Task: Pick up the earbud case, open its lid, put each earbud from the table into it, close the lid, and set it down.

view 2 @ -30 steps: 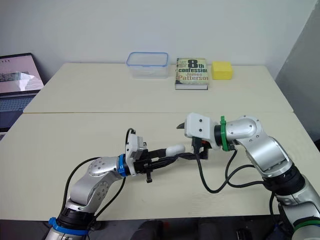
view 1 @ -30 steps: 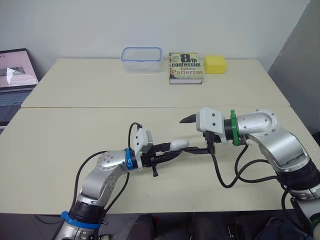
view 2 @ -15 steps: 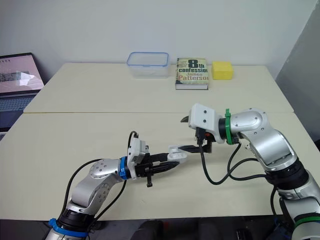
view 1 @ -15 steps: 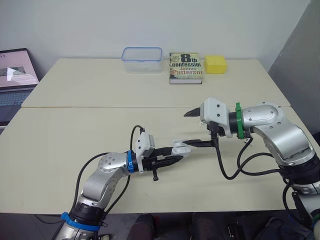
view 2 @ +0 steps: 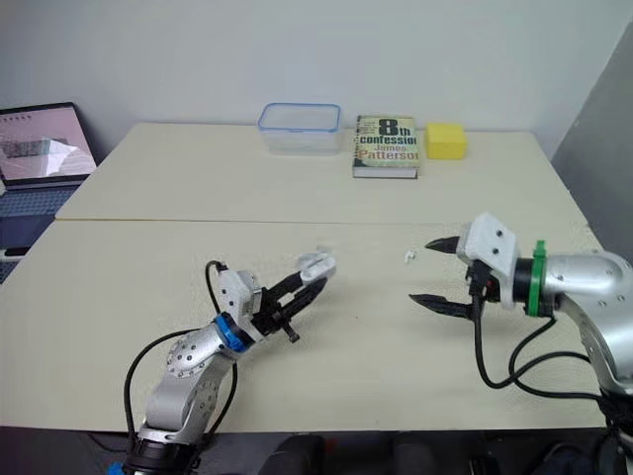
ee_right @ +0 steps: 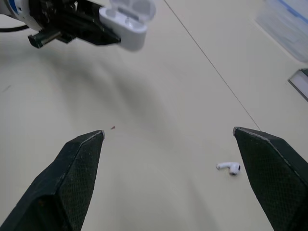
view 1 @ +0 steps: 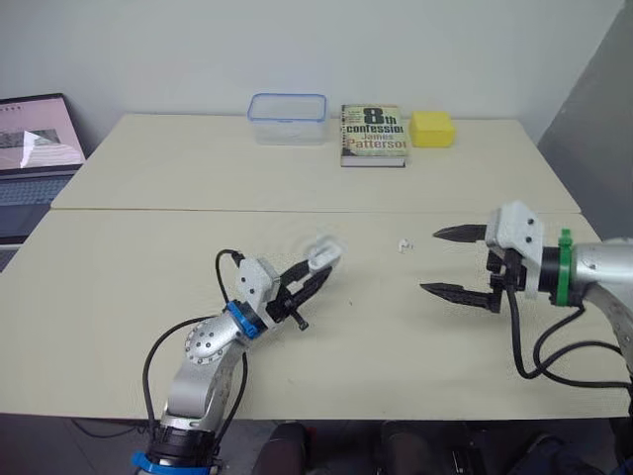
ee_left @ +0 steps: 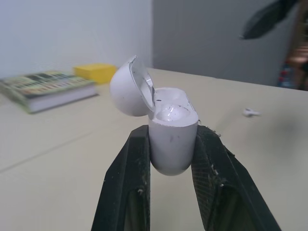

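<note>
Since a second ago the grippers have drawn apart. The right gripper (view 1: 430, 261) has pulled back to its side, jaws spread wide. The left gripper (view 1: 316, 271) has raised the earbud case (view 1: 321, 255), lid open. One white earbud (view 1: 404, 243) lies on the matte beige table (view 1: 148, 297) between them, nearer the right arm.

Left wrist view: black fingers (ee_left: 127, 178) pinch the glossy, rounded case low down.

Right wrist view: the earbud lies flat ahead, near one textured finger (ee_right: 269, 159), its stem roughly across the gap.

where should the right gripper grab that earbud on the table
Probably the rounded head, from straight above: the earbud lies flat on the table with its thin stem sideways, and the open right gripper is near it.
</note>
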Controlling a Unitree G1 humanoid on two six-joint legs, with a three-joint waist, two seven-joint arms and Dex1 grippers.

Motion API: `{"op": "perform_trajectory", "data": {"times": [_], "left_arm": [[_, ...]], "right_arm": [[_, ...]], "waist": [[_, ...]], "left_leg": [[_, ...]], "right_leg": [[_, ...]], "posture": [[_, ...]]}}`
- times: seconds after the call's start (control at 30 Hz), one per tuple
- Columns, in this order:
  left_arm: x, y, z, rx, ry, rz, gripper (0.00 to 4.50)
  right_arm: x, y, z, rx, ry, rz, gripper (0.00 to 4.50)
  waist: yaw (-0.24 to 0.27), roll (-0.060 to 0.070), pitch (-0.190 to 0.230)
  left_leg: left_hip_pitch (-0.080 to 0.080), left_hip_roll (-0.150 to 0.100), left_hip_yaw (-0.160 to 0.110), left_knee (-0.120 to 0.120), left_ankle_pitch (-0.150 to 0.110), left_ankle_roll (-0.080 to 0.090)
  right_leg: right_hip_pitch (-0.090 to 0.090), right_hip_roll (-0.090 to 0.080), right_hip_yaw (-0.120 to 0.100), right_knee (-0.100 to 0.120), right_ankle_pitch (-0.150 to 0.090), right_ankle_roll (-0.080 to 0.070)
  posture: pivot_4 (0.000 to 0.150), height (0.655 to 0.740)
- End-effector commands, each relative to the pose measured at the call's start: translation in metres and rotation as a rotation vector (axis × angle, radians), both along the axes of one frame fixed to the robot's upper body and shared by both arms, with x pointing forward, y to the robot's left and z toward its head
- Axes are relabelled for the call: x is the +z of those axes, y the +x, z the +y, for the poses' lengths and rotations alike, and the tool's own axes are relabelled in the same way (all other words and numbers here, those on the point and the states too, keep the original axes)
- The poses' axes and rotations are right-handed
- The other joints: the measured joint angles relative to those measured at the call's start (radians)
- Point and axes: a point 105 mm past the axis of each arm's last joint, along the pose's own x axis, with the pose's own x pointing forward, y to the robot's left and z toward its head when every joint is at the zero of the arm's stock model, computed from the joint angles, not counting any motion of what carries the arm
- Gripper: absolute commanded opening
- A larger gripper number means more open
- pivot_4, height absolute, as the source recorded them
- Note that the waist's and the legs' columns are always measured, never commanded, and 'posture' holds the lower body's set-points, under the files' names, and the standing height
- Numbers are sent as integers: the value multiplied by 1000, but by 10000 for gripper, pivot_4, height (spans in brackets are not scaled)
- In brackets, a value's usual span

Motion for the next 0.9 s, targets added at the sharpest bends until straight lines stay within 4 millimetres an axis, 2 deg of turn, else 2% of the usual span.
{"op": "perform_trajectory", "data": {"times": [0.03, 0.27, 0.5, 0.67, 0.9], "left_arm": [[17, 3, 12, 129, -25, -110, 8010], [16, 8, 13, 186, -45, -104, 8010], [16, 10, 15, 192, -35, -96, 8010], [17, 11, 15, 192, -32, -95, 8010], [17, 13, 15, 187, -27, -88, 8010]], "right_arm": [[14, -10, 3, 9, 27, -118, 45000], [-2, -28, 5, 24, 49, -9, 45000], [-23, -14, -5, -180, 101, 83, 45000], [-33, -25, -4, -201, 101, 149, 45000], [-31, -26, -29, -298, 24, 120, 45000]], "waist": [[1, 0, 0], [2, 0, 0], [2, 0, 0], [4, 0, 0], [3, 0, 0]], "left_leg": [[0, 0, 0, 0, 0, 0], [0, -1, 2, 0, 0, 0], [0, -1, 2, 0, 0, 0], [0, -1, 2, 0, 0, 0], [0, -1, 3, 0, 0, 0]], "right_leg": [[0, 0, 0, 0, 0, 0], [1, 0, 0, -1, 0, 0], [1, 0, -1, -1, 0, 0], [1, 0, -1, -1, 0, 0], [2, 0, -1, -1, -3, 5]], "posture": [[1500, 7320], [1500, 7320], [1500, 7320], [1500, 7320], [1500, 7320]]}}
